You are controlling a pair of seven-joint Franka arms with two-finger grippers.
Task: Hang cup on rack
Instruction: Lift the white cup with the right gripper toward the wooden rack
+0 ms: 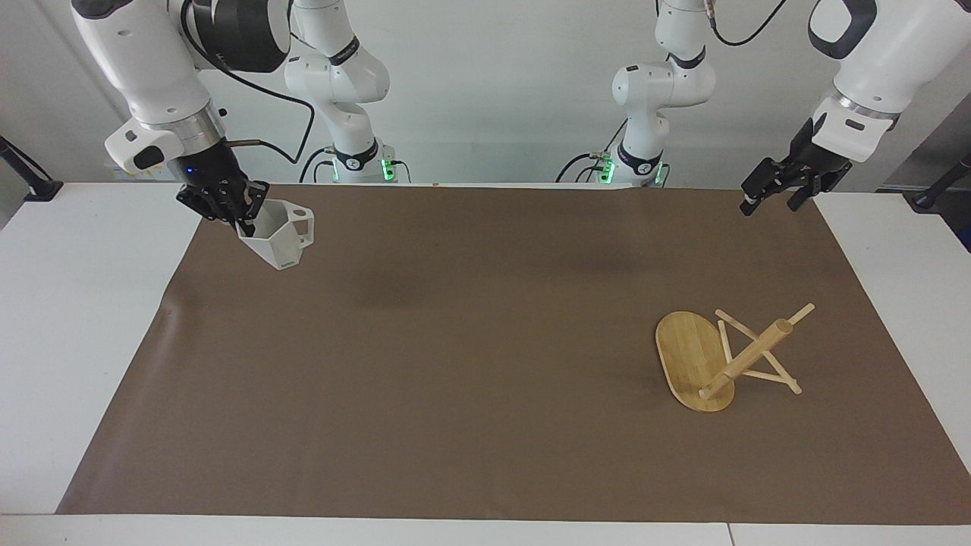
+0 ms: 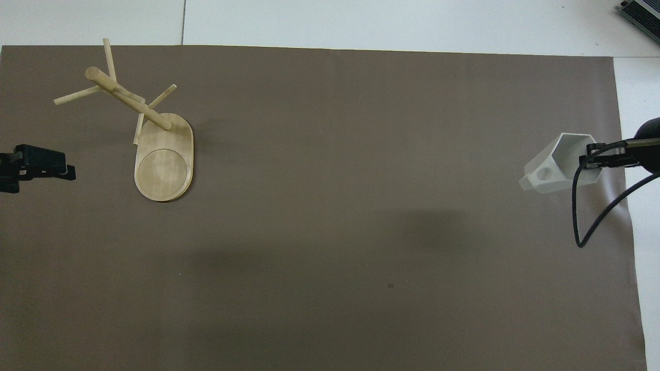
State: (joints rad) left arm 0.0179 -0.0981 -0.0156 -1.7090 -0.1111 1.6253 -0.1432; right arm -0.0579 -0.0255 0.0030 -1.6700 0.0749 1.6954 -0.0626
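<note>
Fingers: your right gripper (image 1: 241, 214) is clamping the cup (image 1: 278, 236) rim, airborne | your left gripper (image 1: 781, 187) is waiting, spread | rack (image 1: 728, 356) is standing upright at the left arm's end, well apart.

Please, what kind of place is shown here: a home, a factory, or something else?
Probably a robotics lab. Two white robot arms are bolted at one table edge, the right gripper holds a cup in the air, and a brown mat carries only an upright rack.
</note>
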